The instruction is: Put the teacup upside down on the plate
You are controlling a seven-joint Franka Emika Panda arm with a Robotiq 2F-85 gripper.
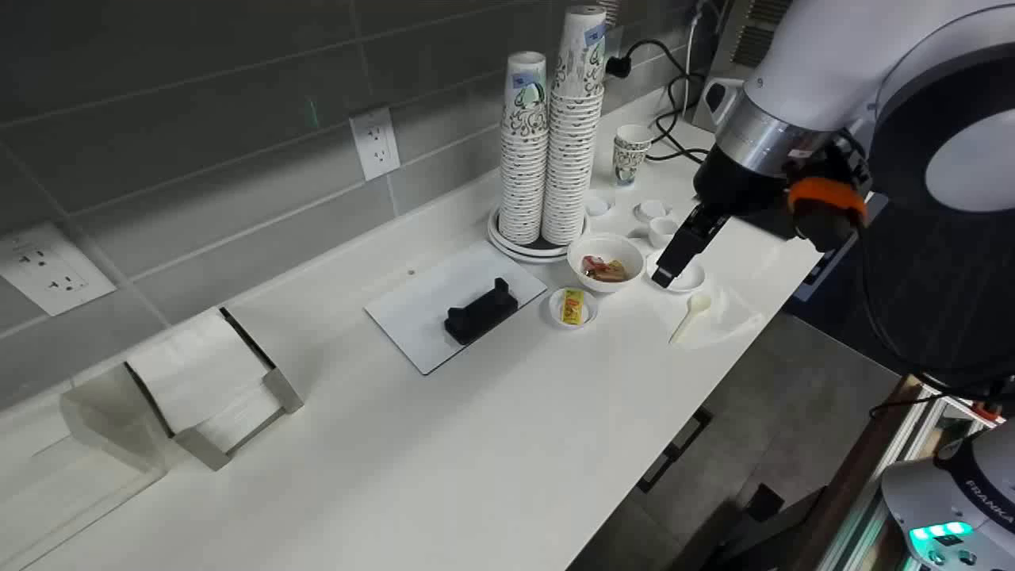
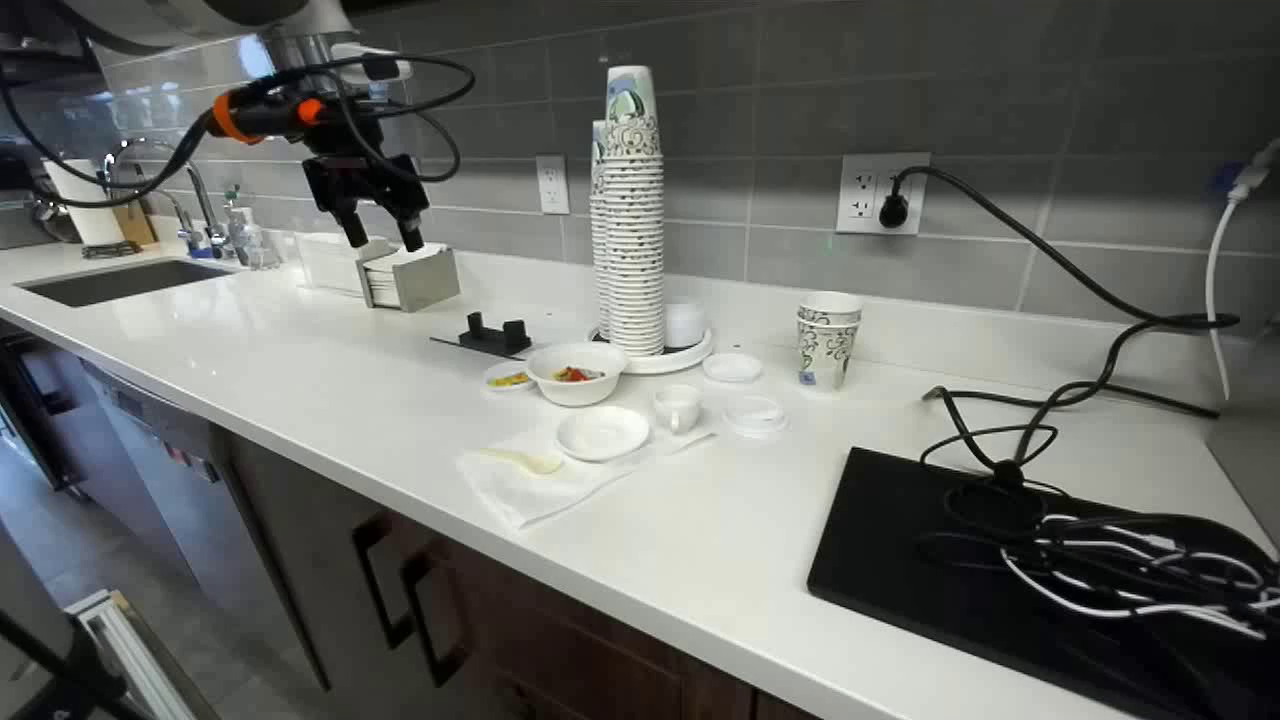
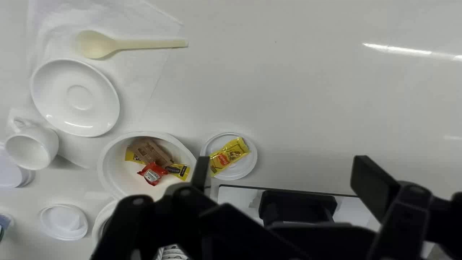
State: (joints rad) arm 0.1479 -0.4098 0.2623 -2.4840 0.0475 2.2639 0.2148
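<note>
The teacup is small and white with a handle, and it stands upright on the counter in both exterior views [image 1: 663, 231] [image 2: 678, 408]. It also shows at the left edge of the wrist view [image 3: 33, 147]. The plate, a white saucer, lies beside the cup in both exterior views [image 1: 691, 277] [image 2: 603, 434], bare on top. It also shows in the wrist view [image 3: 75, 99]. My gripper [image 3: 285, 177] is open and empty, high above the counter and off to one side of cup and plate. In an exterior view the gripper [image 1: 664, 276] covers part of the plate.
A white bowl [image 2: 577, 388] with packets stands near the plate. A pale spoon [image 3: 133, 44] lies on a napkin by the plate. Tall cup stacks [image 2: 632, 240] stand behind. A black object [image 1: 480, 314] lies on a white board. White lids [image 2: 755, 415] lie near the cup.
</note>
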